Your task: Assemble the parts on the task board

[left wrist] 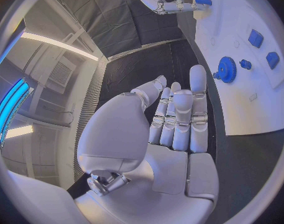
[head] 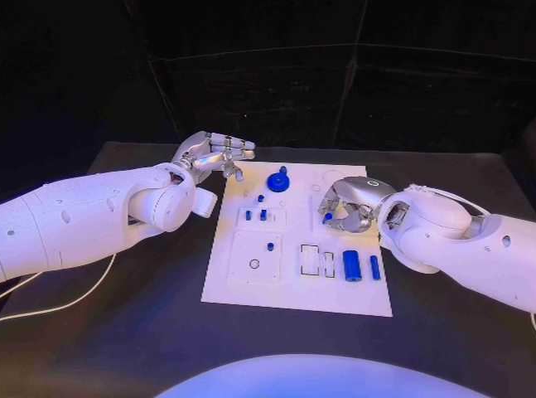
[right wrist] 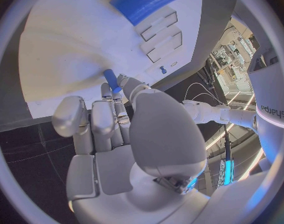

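- Right robot hand (head: 345,207) pinches a small blue peg (right wrist: 111,80) at its fingertips, over the right part of the task board (head: 250,286); presumably lined up to seat the peg.
- Left robot hand (head: 214,155) holds nothing, fingers loosely curled, off the board's far-left corner, clear of the work.
- Blue gear (head: 278,182) stands at far centre; a blue cylinder (head: 353,265) lies near right.

Task board (head: 294,286): white. Gear (head: 278,183), cylinder (head: 353,265) and small pegs (head: 256,215): blue. Bench (head: 113,332): black. Left hand (head: 214,153) and right hand (head: 345,203): silver, on white arms.
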